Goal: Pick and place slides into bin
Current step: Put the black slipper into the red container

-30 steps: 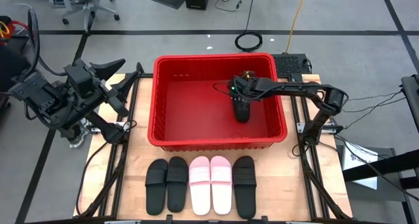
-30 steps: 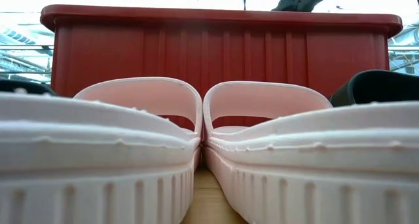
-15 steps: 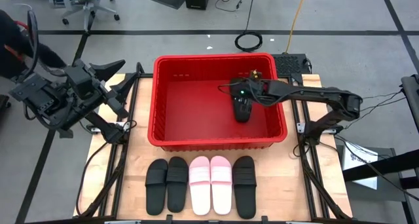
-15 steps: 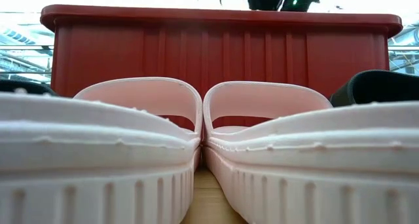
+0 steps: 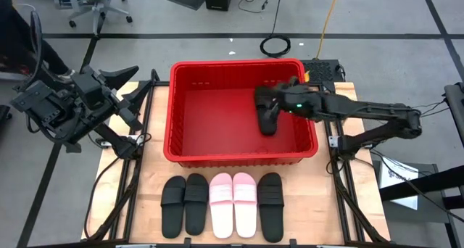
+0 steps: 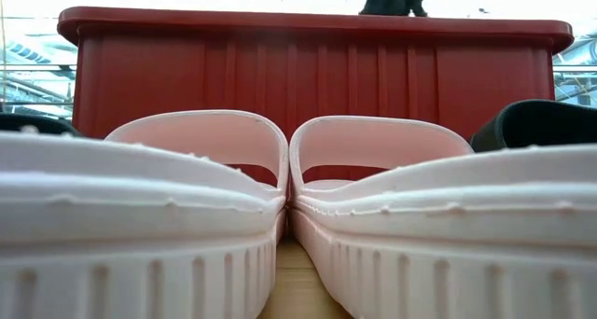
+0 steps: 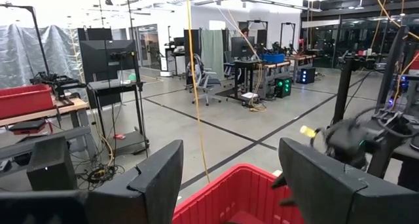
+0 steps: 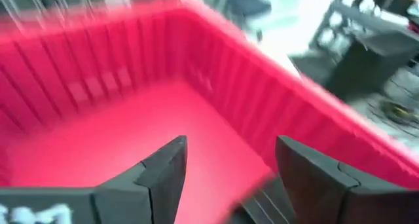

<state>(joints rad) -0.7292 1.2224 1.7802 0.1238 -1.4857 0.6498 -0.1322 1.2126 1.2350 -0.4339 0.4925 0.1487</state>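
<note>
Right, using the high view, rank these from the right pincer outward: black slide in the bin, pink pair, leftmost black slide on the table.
From the right pincer:
1. Black slide in the bin, just beside it.
2. Pink pair, table front, centre.
3. Leftmost black slide, front left.

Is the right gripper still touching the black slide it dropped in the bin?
Apart. The right wrist view shows the right gripper with its fingers spread and empty, and the black slide lying below them on the bin floor.

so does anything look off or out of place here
Nothing stands out. Five slides sit in a neat row on the table in front of the red bin, and one black slide lies flat inside it under the right end effector.
</note>
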